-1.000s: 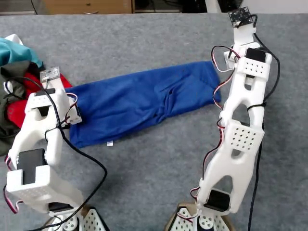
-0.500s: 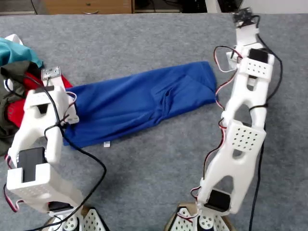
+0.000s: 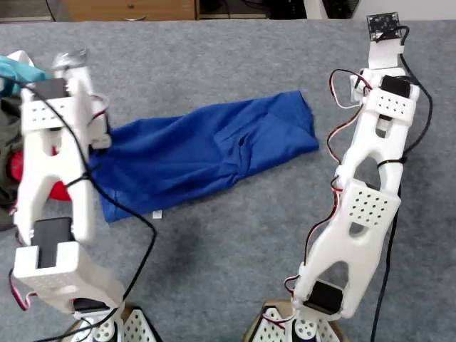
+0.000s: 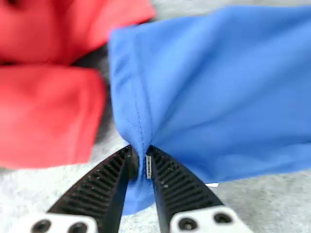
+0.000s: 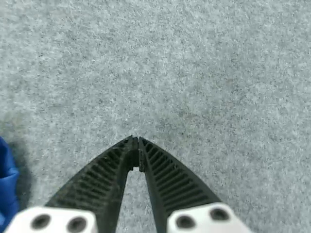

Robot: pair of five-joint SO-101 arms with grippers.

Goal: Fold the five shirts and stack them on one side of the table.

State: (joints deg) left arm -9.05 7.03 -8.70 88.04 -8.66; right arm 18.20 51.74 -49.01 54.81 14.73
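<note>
Jaws of the left gripper (image 4: 140,156) are clenched on a hem fold of the blue shirt (image 3: 206,149), and the stitched edge rises in a narrow ridge between the ribbed black fingertips. Jaws of the right gripper (image 5: 136,145) are pressed together with nothing between them, poised over bare tabletop near the shirt's far end.

The blue shirt lies rumpled in a long diagonal band across the middle of the table, one end under the left arm (image 3: 53,142), the other short of the right arm (image 3: 370,178). A small white label (image 3: 157,214) sticks out from the shirt's near edge beside the gripped end; any print on it is too small to read, and no other writing shows on the cloth.

Just beside the gripped corner lies a red shirt (image 4: 43,111), touching or nearly touching the blue one. It belongs to a loose heap at the table's left edge, together with a teal garment (image 3: 14,68) and a dark garment (image 3: 8,121), all unfolded.

Grey, felt-like fabric (image 3: 214,64) with a coarse nap covers the whole tabletop. Beyond the far edge stands a piece of light wooden furniture (image 3: 128,8), with darker objects beside it that cannot be made out. Red, white and black cables (image 3: 335,142) run along both white arms.
</note>
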